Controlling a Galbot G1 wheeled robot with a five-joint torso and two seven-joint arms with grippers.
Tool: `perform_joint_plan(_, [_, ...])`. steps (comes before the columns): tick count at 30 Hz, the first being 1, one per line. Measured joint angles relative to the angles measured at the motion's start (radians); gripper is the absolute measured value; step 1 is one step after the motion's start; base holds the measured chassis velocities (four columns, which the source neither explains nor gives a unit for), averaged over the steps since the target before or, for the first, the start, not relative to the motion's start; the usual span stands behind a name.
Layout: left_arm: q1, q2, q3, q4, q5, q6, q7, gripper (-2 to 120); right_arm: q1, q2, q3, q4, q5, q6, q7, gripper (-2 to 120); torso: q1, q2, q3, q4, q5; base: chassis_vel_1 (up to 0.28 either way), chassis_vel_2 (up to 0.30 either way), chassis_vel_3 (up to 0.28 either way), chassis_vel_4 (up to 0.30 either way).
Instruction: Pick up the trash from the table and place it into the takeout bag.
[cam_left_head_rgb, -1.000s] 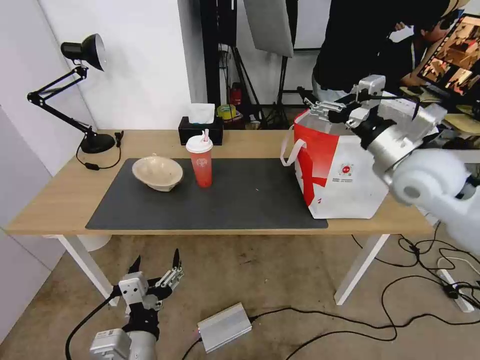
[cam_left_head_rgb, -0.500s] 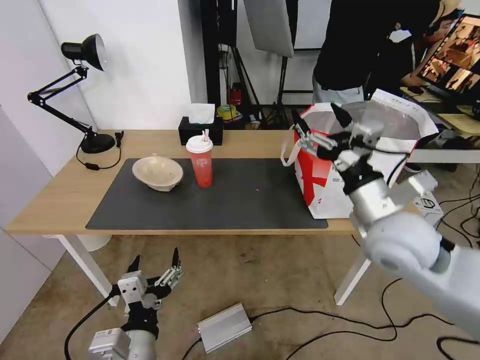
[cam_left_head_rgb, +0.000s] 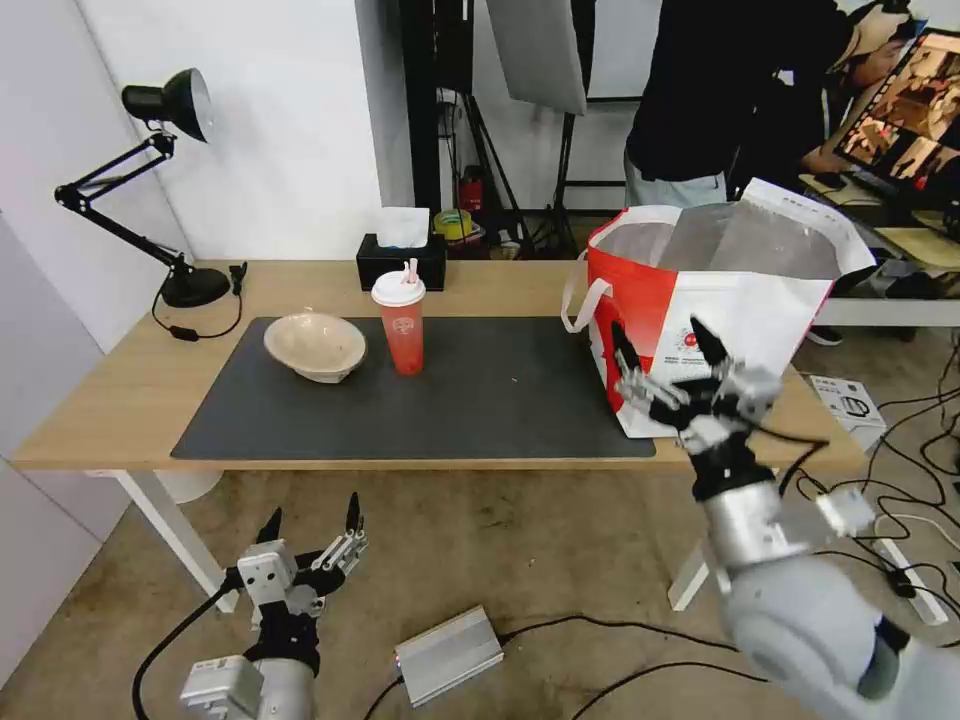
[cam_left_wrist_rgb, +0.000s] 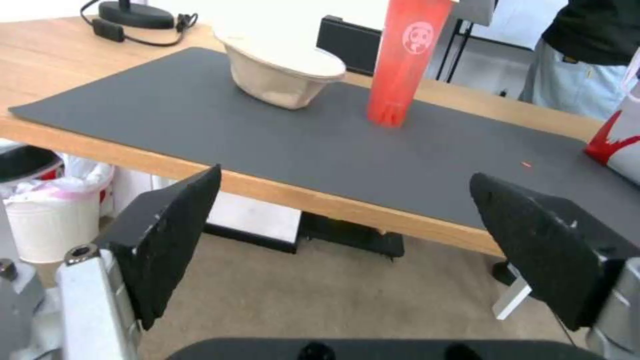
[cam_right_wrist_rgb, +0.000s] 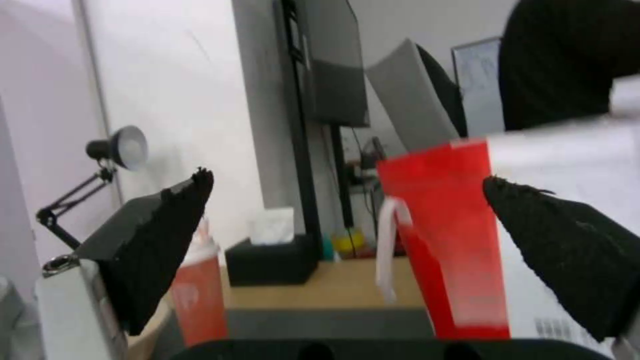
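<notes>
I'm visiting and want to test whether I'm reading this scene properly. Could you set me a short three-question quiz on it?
1. True or false: the right gripper is holding the red drink cup.
2. Which trash item lies nearest the black desk lamp? A) the beige pulp bowl B) the red drink cup C) the takeout bag
3. Fill in: the left gripper is held open in front of the ____ edge.

Key: 1. False; it is open and empty in front of the takeout bag. 2. A. 3. table.
</notes>
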Motion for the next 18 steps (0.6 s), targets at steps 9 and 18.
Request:
perform_joint_plan(9, [0.001,-0.002,-0.005,0.001,0.004,-0.006,0.004,100,-0.074,0.082,-0.027,-0.025,-0.071,0.039,-0.003,100,0.0,0.0,0.0,0.0002,0.0,0.0,0.0,0.0,0.0])
perform_joint_plan(18, [-0.001,-0.003,-0.002,0.007,0.006,-0.006,0.004,100,-0.129,0.118,-0.057,-0.052,-0.148,0.056,0.024,100,0.0,0.0,0.0,0.0002,0.0,0.0,0.0,0.0,0.0])
